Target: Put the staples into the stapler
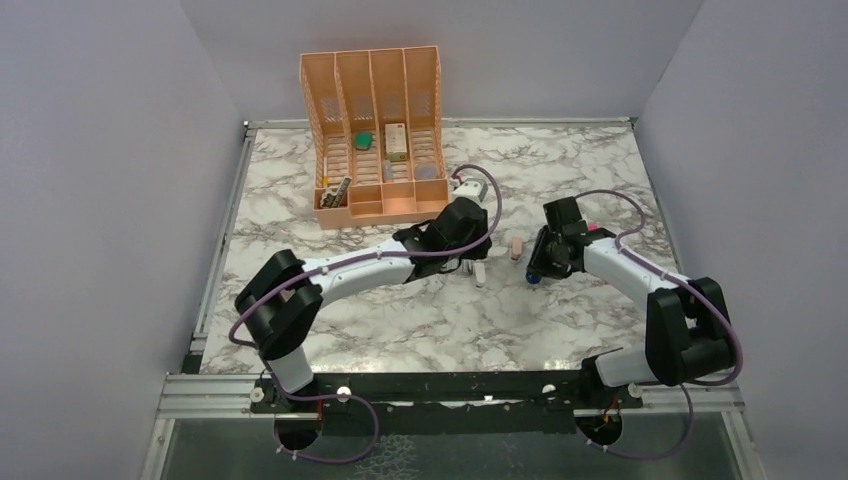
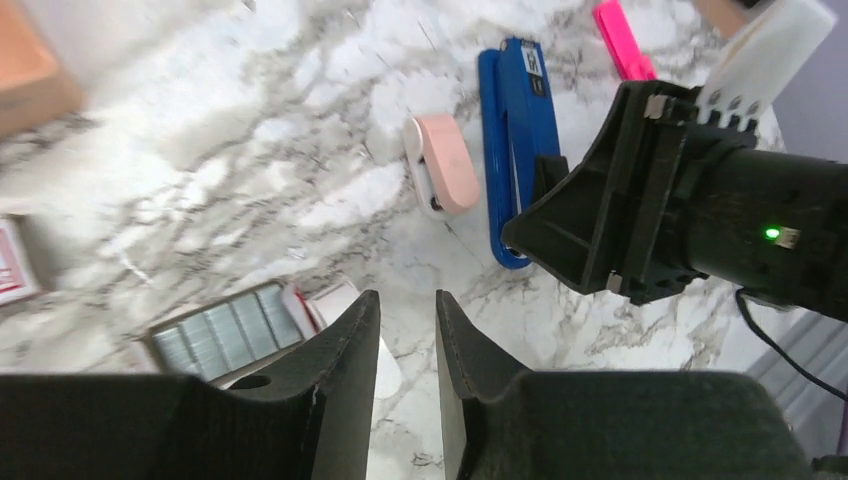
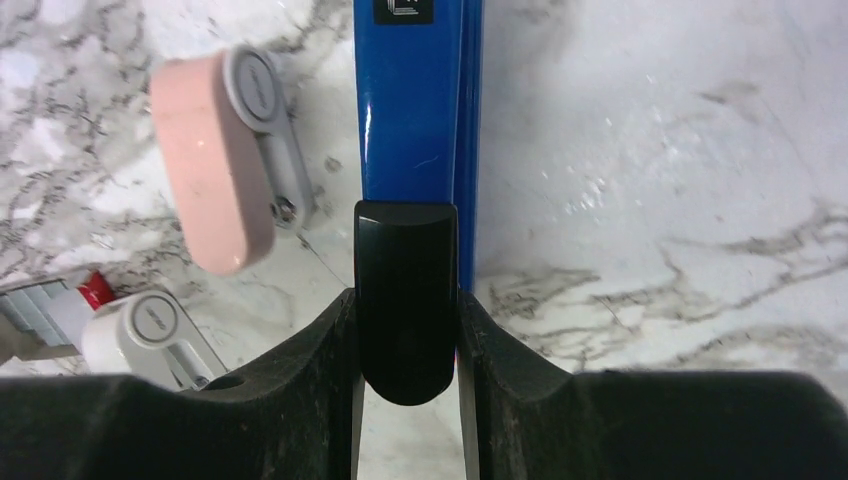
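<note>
The stapler (image 3: 415,110) lies flat on the marble table (image 3: 650,150), shut as far as I can see, no silver channel showing. My right gripper (image 3: 408,300) has it by the black end (image 3: 405,345) only, one finger pressed to each side. That is my first worry: the whole blue length runs out beyond the pinch, so if I lift or twist from here I expect it to droop or swivel. The black cap also looks smooth enough to slide out.

Just beside the stapler is the small pink tool with a grey arm, close to touching it. Any sideways drag on the stapler would probably shove the pink tool along or jam against it.

The staples (image 2: 225,335) sit in their grey tray to the left, well apart from the stapler, with the red-and-white sleeve at the tray's end. A small white tool with a grey arm lies right against that end. My left gripper (image 2: 407,310) hangs above the spot with its fingers narrow and nothing between them. Coming down like this, I think I could catch the white tool or tip the tray and scatter the strips. The gap also looks too tight to straddle the tray.

Both wrists are close together here, so a careless reach across could bump one arm into the other. The pink marker (image 2: 620,40) is further off and no concern.
</note>
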Motion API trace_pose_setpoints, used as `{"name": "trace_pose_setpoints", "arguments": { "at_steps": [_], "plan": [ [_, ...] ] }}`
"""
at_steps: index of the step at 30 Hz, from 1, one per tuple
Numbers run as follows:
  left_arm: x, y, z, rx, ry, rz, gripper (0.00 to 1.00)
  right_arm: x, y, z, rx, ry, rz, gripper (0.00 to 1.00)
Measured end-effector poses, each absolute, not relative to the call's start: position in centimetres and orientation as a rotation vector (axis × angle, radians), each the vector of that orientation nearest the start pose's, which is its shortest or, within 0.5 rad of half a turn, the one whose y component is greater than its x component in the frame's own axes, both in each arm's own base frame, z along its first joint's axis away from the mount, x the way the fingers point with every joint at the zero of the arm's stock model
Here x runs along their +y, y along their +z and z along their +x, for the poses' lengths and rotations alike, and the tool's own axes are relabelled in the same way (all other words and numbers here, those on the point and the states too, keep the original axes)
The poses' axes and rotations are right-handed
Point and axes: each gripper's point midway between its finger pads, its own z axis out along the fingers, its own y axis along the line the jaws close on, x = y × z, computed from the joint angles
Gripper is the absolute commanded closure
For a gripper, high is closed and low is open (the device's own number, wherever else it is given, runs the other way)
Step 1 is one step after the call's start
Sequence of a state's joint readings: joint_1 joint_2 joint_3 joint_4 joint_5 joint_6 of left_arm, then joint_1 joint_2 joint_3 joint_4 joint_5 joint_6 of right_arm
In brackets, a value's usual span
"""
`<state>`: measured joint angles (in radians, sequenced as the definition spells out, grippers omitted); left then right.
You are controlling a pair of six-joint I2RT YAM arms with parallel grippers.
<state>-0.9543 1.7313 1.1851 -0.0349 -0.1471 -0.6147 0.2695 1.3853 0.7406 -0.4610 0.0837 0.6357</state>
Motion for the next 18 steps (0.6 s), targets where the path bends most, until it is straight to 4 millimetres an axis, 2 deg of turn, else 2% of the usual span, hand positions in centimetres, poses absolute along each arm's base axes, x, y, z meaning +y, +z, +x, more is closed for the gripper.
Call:
{"name": "trace_pose_setpoints", "arguments": {
  "at_steps": [2, 5, 7, 10, 15, 16, 18],
  "plan": [
    [-39.0, 14.9, 29.3, 2.178, -0.705, 0.262, 0.65, 8.8, 3.5, 28.2, 2.629, 0.182, 0.492, 0.54],
    [-37.7, 16.8, 29.7, 2.13, -0.678, 0.236, 0.58, 9.2, 3.9, 29.3, 2.613, 0.194, 0.474, 0.37],
    [-37.0, 17.6, 29.8, 2.106, -0.657, 0.234, 0.55, 9.2, 4.2, 29.6, 2.605, 0.195, 0.464, 0.3],
    [-36.0, 17.7, 29.7, 2.1, -0.62, 0.241, 0.52, 9.1, 5.3, 29.8, 2.582, 0.195, 0.448, 0.22],
    [-34.0, 17.0, 29.1, 2.121, -0.539, 0.271, 0.43, 9.0, 9.7, 30.6, 2.466, 0.231, 0.419, 0.17],
    [-33.6, 17.2, 28.9, 2.119, -0.529, 0.276, 0.38, 9.0, 10.8, 30.7, 2.439, 0.24, 0.417, 0.16],
    [-32.8, 17.9, 28.5, 2.111, -0.516, 0.285, 0.22, 8.8, 12.8, 30.6, 2.391, 0.252, 0.409, 0.11]
  ]
}}
